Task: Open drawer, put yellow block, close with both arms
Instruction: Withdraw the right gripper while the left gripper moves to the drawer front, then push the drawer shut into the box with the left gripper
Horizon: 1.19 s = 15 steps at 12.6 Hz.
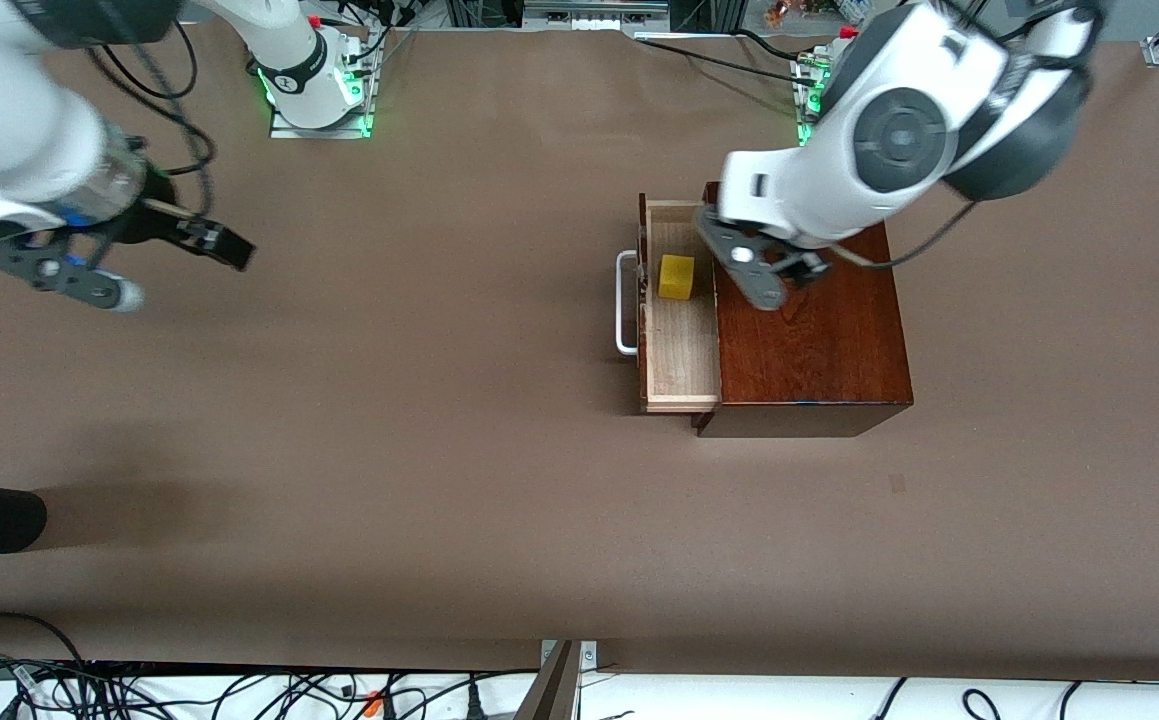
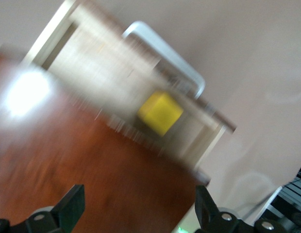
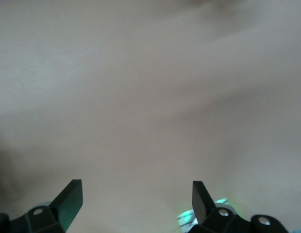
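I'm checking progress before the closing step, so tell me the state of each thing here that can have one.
drawer: pulled open from the wooden box.
yellow block: lying in the drawer, nothing gripping it.
left gripper: jaws open, empty, over the box top.
right gripper: jaws open, empty, over bare table toward the right arm's end.

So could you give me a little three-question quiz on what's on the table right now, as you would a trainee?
1. True or false: the yellow block lies in the open drawer.
2. The left gripper is over: A) the wooden box B) bare table C) the handle
3. Fill in: the right gripper, over the table toward the right arm's end, has its fingers ____.

Key: 1 true; 2 A; 3 open, holding nothing.
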Tool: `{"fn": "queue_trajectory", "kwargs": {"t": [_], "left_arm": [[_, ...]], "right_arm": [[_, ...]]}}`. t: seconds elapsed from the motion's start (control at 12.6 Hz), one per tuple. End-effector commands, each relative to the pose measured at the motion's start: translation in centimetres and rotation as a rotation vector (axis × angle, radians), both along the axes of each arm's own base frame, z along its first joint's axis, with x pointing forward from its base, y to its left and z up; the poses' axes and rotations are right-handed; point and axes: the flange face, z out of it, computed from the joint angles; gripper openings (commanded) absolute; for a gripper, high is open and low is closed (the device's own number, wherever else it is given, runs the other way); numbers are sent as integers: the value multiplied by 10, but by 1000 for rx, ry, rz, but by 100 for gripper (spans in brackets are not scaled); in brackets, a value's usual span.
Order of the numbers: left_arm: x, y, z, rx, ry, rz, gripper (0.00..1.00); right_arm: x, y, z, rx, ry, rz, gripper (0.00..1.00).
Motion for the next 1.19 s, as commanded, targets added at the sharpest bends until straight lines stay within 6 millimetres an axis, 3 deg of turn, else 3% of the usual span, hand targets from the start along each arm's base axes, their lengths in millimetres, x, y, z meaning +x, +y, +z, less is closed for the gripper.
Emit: {"fn": "queue_trajectory", "kwargs": {"t": [0.0, 0.16, 0.32, 0.4, 0.63, 1.11], "left_arm": [[6, -53, -33, -164, -36, -244, 100], [-9, -96, -42, -230, -116, -400, 100], [-10, -118, -68, -240, -164, -482, 100], [-18, -135, -78, -231, -197, -537, 100], [-37, -170, -116, -190, -252, -631, 100], [-38, -153, -158, -88, -219, -672, 100]], "right_arm": [[-27, -58, -5, 61, -12, 107, 100], [-26, -98, -6, 80, -6, 182, 100], [-25, -123, -6, 91, -15, 252, 100], [-26, -131, -7, 93, -28, 276, 100], [-32, -131, -15, 53, -60, 307, 100], [-33, -125, -9, 56, -58, 261, 100]]}}
